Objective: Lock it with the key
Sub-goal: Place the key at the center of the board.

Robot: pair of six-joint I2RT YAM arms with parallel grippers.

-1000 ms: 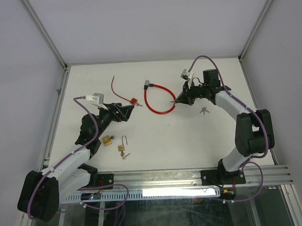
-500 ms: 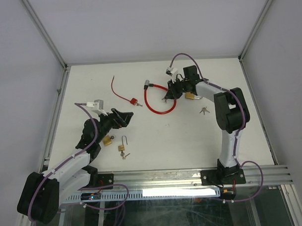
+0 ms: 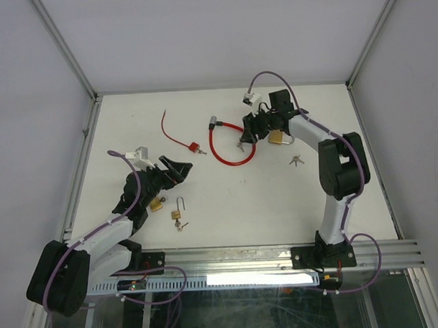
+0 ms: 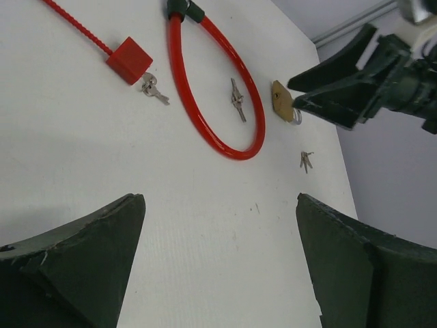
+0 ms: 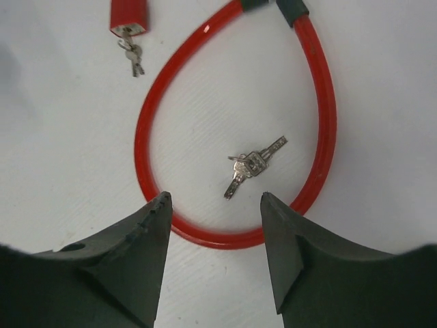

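Inside the red cable lock, on the white table, the key bunch lies flat. It touches the cable nowhere and sits closer to the loop's right-hand run than to its left.

Right gripper: hangs over the loop's right-hand run. Its fingers stand apart with nothing between them; the cable passes from sight behind both. Neither finger touches the cable.

Left gripper: well apart from the loop on the left arm's side, jaws spread wide and holding nothing. Bare tabletop runs unbroken from it up to the loop.

Around the loop:
- Left-arm side: a red block padlock on a thin red cord, with small keys just beside it.
- Right-arm side, outside the cable: a brass padlock close under the right gripper, and loose keys further out.
- Toward the arm bases, well apart: a second brass padlock and a small open-shackle padlock.

A strip of bare table separates the loop from the far frame rail.
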